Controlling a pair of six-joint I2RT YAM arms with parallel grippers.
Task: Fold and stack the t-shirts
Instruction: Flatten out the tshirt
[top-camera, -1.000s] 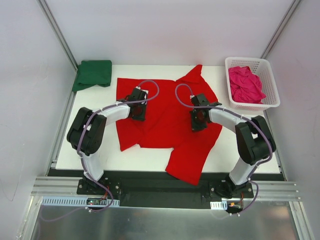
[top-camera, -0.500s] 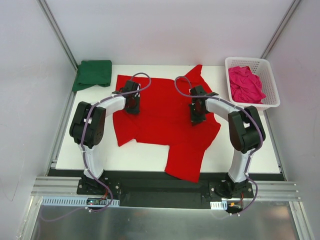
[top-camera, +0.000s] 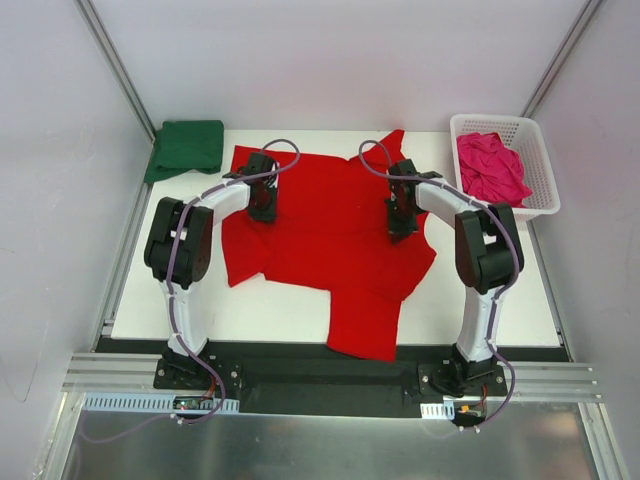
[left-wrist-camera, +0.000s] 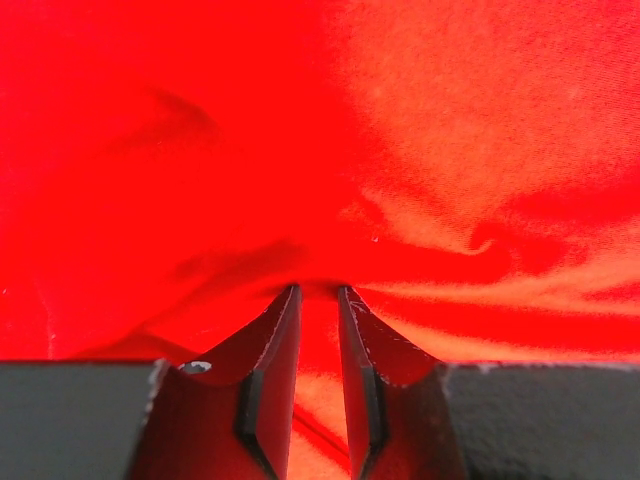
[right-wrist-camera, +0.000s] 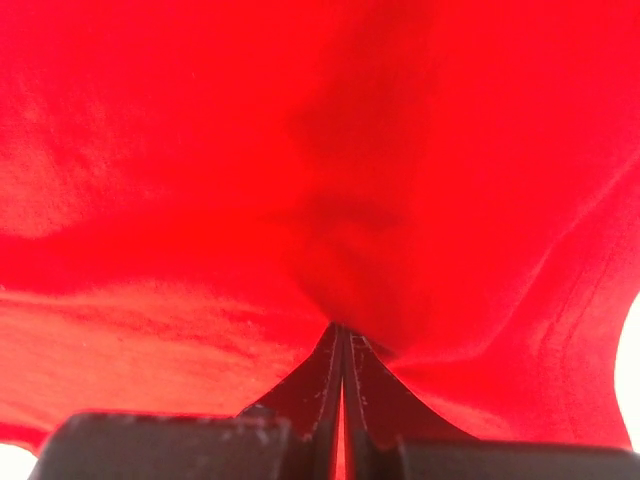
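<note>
A thin hold could slip: the left pincer (left-wrist-camera: 318, 290) only rests, slightly open, on the red t-shirt (top-camera: 330, 240), and the right pincer (right-wrist-camera: 341, 330) is pressed tight on a ridge of it, so uneven pulling may drag it askew. The shirt lies spread but rumpled on the tabletop (top-camera: 480, 290), just left of the basket (top-camera: 500, 122), bright, soft and creased.

Top view bright & even w/ soft shadows; 2 wrist views oversaturated, red t-shirt (left-wrist-camera: 450, 150) blurry up close.
</note>
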